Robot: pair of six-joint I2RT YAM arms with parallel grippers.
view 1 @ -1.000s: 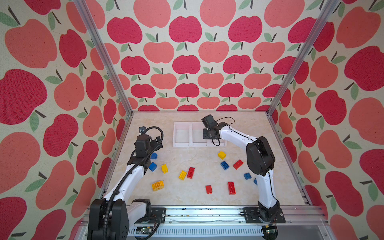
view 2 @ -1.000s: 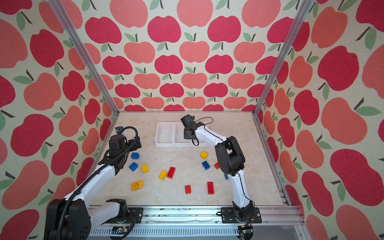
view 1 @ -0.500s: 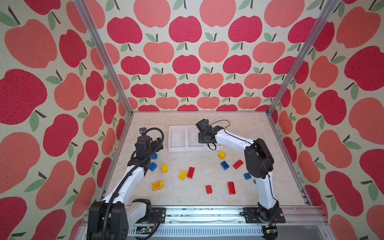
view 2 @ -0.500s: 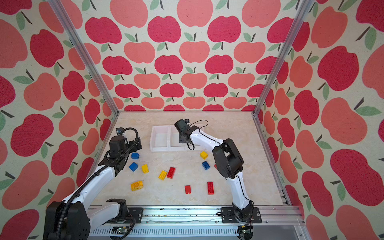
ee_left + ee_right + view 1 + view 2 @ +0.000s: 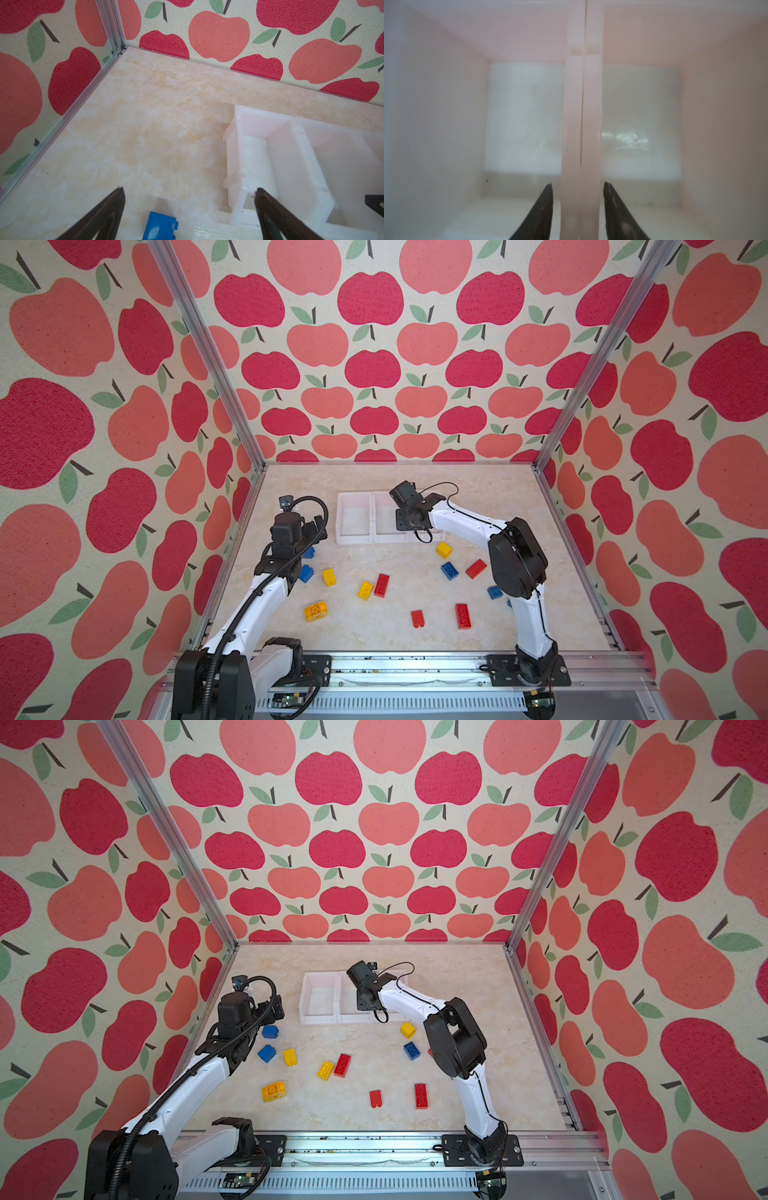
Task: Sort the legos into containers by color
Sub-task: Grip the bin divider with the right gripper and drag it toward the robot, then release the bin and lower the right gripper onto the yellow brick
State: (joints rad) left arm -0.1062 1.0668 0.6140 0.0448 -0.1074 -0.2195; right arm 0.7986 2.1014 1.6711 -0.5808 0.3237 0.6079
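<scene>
The white containers stand in a row at the back middle of the table. My right gripper points down into them. In the right wrist view its jaws straddle the wall between two bare bins, slightly open, with a thin gap on each side. Loose legos lie in front: blue, yellow, red and a rounded yellow one. My left gripper hovers open beside the row's left end, above a blue lego.
More legos lie on the right: yellow, blue and red, close to the right arm's elbow. Two red ones sit near the front rail. Apple-patterned walls close in three sides.
The right gripper dragged the row of containers to the left, and its jaws still straddle the dividing wall. The left arm has stayed put.
</scene>
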